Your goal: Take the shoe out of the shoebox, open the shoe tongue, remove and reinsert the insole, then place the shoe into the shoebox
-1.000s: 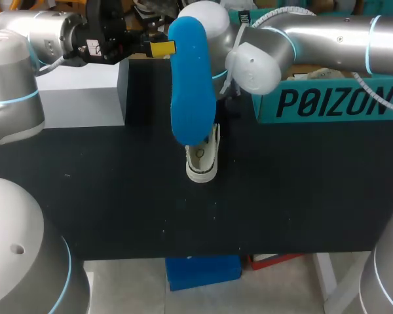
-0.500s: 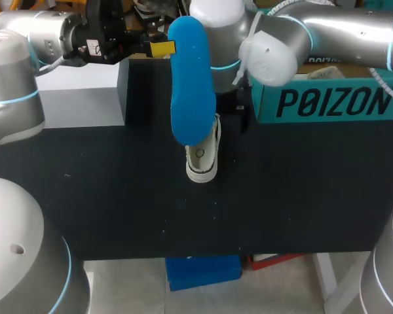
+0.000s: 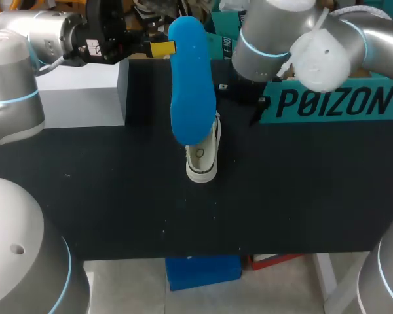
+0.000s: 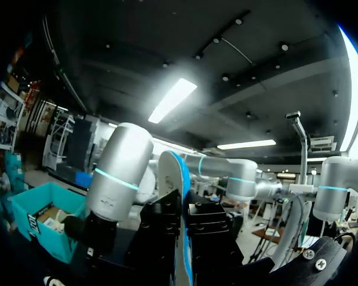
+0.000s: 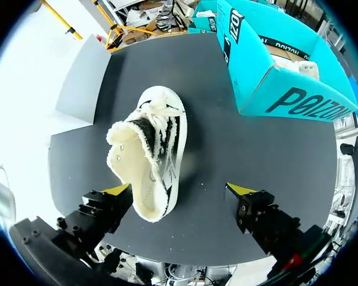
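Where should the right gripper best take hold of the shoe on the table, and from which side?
Probably the heel, from above. The shoe turns its fleecy opening toward the right gripper, whose open fingers stand either side of the heel end; its sides there look narrow enough to pinch.

Black table (image 3: 118,196) w/ white shoe (image 3: 202,162) mid, teal shoebox (image 3: 327,101) rear R, grey box (image 3: 85,91) rear L.

**Print on the shoebox and one small label**

The teal shoebox (image 3: 327,104) carries large dark block letters along its long side wall. In the right wrist view, smaller dark print stands on its end flap. A small white label (image 3: 92,47) sits on the black end part of the left arm (image 3: 39,33); its print is too small to read.
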`<control>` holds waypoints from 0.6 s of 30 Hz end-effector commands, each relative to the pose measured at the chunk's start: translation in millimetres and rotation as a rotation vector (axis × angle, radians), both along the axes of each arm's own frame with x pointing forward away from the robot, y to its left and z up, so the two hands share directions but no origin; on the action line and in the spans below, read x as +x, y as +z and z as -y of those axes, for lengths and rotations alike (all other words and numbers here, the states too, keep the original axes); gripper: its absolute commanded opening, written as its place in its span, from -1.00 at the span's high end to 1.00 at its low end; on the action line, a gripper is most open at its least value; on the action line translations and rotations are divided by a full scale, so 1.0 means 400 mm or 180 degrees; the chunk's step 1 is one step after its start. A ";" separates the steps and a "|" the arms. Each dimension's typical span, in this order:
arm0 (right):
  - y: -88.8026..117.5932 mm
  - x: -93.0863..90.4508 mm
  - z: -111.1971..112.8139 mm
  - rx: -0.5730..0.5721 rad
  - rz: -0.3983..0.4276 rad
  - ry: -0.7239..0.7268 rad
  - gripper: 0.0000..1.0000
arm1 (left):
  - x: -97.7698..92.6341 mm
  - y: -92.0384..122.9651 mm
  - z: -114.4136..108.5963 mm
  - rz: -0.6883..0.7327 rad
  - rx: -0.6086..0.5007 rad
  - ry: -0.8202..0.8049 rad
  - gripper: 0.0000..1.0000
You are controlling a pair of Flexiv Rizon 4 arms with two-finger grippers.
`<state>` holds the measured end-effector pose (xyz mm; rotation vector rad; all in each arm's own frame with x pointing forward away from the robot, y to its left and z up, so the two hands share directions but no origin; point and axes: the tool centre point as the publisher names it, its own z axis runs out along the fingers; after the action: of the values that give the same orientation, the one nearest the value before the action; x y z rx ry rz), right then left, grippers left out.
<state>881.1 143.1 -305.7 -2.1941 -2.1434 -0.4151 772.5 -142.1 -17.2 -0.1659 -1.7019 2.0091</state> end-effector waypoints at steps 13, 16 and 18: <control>0.018 -0.015 0.057 0.0800 0.0087 -0.0063 -1.00 | -0.002 -0.002 0.000 0.0004 -0.0001 0.0005 1.00; 0.018 -0.015 0.057 0.0800 0.0087 -0.0063 -1.00 | -0.002 -0.002 0.000 0.0004 -0.0001 0.0005 1.00; 0.018 -0.015 0.057 0.0800 0.0087 -0.0063 -1.00 | -0.002 -0.002 0.000 0.0004 -0.0001 0.0005 1.00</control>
<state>875.0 121.4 -296.7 -2.0967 -1.9685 -0.6598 772.5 -142.1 -17.2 -0.1659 -1.7019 2.0091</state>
